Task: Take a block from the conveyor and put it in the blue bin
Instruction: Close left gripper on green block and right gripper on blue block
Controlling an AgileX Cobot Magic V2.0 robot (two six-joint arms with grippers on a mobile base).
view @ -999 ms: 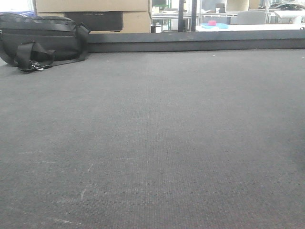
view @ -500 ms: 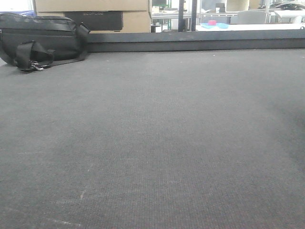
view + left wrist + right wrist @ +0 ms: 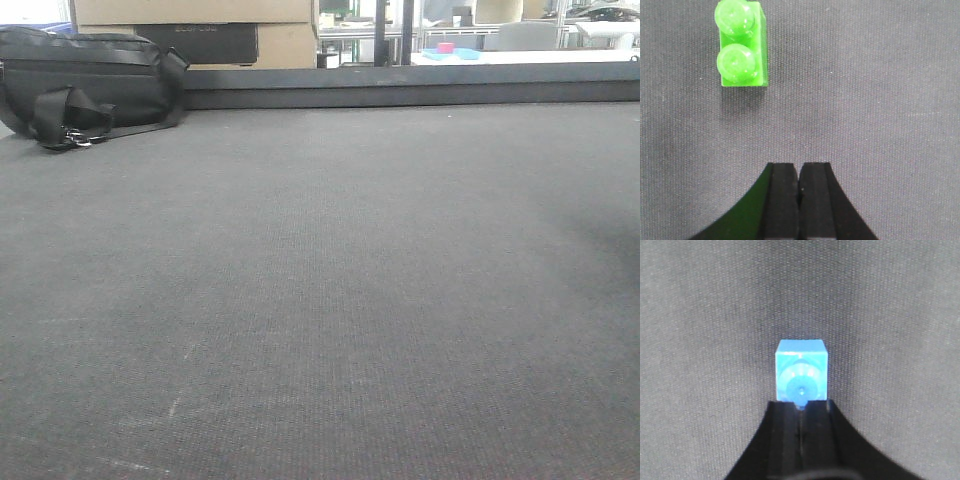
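My front camera sits low, skimming across the conveyor (image 3: pixel 320 300) toward its far rail (image 3: pixel 400 90) at the frame's top. My 2 wrist cameras look straight down from close above, with my left fingers (image 3: pixel 782 200) and right fingers (image 3: pixel 785 440) at each bottom edge. All 3 share only the belt's weave.

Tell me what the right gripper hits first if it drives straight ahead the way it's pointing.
The blue block. It lies on the conveyor directly ahead of the right gripper, whose jaws are shut. The gap is hard to judge from this view; the tips may be nearly touching it.
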